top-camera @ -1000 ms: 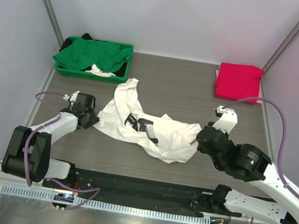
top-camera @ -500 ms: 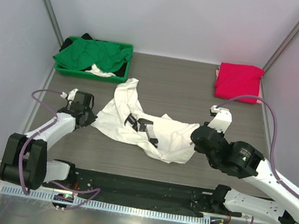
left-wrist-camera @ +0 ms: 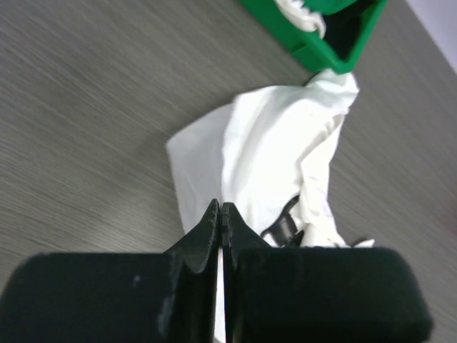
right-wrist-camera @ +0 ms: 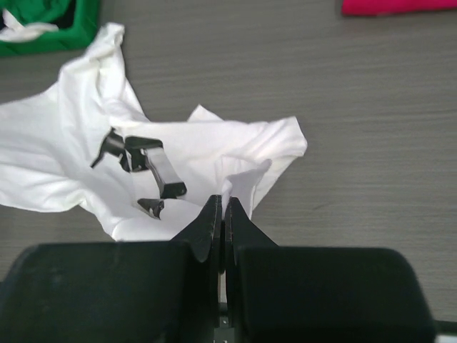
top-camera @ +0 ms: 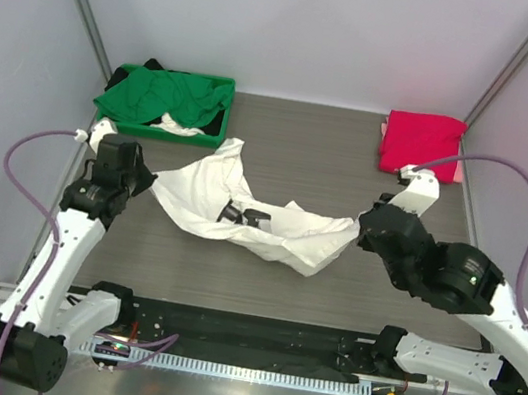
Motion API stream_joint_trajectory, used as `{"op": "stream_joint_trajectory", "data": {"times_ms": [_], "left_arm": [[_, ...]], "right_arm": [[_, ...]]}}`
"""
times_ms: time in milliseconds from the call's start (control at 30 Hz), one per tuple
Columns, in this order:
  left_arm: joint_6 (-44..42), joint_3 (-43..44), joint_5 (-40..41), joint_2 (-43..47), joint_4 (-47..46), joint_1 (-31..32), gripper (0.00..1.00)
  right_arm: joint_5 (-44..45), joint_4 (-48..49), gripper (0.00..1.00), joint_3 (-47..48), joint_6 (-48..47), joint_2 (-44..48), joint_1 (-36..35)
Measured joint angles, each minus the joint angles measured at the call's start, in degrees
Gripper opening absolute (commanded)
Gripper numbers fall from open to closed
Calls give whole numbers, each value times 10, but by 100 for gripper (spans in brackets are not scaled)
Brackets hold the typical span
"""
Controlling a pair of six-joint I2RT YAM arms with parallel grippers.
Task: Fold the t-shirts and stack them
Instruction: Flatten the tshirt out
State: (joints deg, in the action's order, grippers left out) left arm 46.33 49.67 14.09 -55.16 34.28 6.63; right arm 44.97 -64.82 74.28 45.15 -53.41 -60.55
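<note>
Between left fingers point(left-wrist-camera: 203, 236) and right fingers point(right-wrist-camera: 207, 223), white t-shirt point(top-camera: 293, 235) stretches, pinched.

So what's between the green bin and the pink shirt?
Nothing, only bare table between the green bin and the pink shirt, as the top view shows.

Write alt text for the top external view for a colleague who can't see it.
Both grippers pinch a crumpled white t-shirt with a black print mid-table, the left gripper at its left edge, the right gripper at its right. Behind, a green bin holds a green t-shirt; a folded pink-red t-shirt lies back right.
</note>
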Motion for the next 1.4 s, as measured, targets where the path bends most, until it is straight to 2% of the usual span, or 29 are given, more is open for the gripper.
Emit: {"op": "stream_joint_trajectory", "data": {"times_ms": [267,400,667,933,1067,1267,1400], "left_arm": [[-21,141,15,65,108,0,0],[-32,261,28,72,167,0,0],[-49,501,37,85,198,0,0],[-91,665,16,84,170,4,0],[-109,729,5,73,143,15,0],[-121,757,-21,76,100,16,0],[-123,756,-32,76,88,16,0]], "right_arm": [[44,-26,1,179,-65,-29,0],[57,-39,1,295,-112,-41,0],[19,-18,1,519,-239,-37,0],[-96,85,1,531,-321,24,3],[-178,128,1,535,-346,32,30],[-309,168,1,566,-374,33,117],[-347,198,1,591,-379,33,166]]}}
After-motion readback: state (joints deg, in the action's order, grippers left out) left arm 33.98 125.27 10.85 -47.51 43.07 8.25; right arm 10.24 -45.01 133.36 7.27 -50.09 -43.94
